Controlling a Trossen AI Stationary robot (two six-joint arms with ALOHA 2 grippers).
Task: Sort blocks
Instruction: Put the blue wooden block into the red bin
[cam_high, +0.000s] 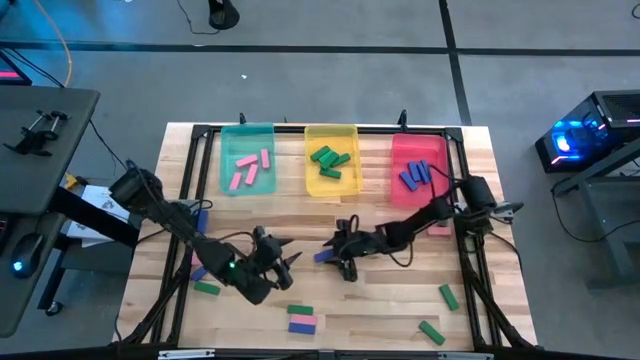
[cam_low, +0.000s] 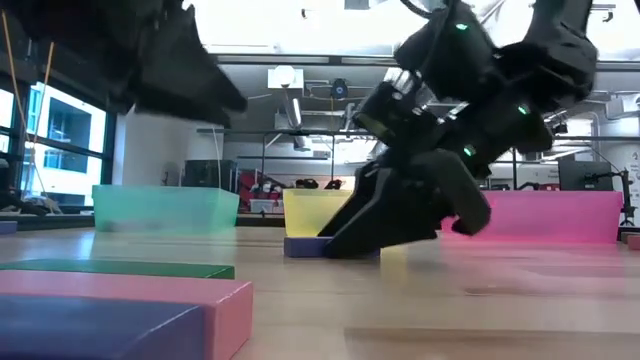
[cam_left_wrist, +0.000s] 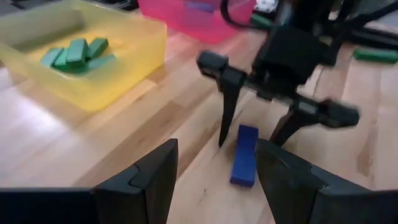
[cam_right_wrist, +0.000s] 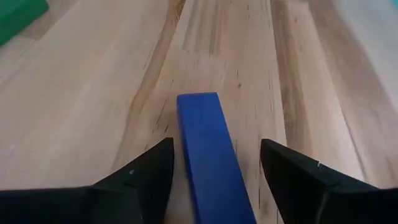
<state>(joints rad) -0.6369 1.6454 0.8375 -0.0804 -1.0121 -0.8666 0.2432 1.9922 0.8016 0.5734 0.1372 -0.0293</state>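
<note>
Blocks are roughly half sorted, we judge. On the table (cam_high: 330, 215) the teal tray (cam_high: 247, 133) holds four pink blocks (cam_high: 250, 168), the yellow tray (cam_high: 331, 135) holds about four green blocks (cam_high: 330, 160), and the red tray (cam_high: 418, 145) holds a few blue blocks (cam_high: 415, 175).

Left on the bare wood we count a stacked trio near the front edge (cam_high: 302, 319), two green blocks at front right (cam_high: 449, 296), a green one at front left (cam_high: 207, 288), a pink one by the right arm (cam_high: 439, 229), some partly hidden under the left arm, and the blue block (cam_high: 322, 257) at the centre. More than half a dozen still need trays.

That blue block (cam_right_wrist: 211, 155) lies flat on the table, between the two end effectors. In the high view its long axis runs mostly left to right, with a slight slant. In the right wrist view it runs straight ahead from the wrist, lengthwise between the fingers.

The right end effector (cam_high: 343, 262) is down at this block with its fingers apart, one on each side of it and clear of its long faces; nothing is clamped. The left end effector (cam_high: 285, 262) hovers just beside it, fingers (cam_left_wrist: 152, 177) also apart and empty, pointing at the same block (cam_left_wrist: 244, 155).
</note>
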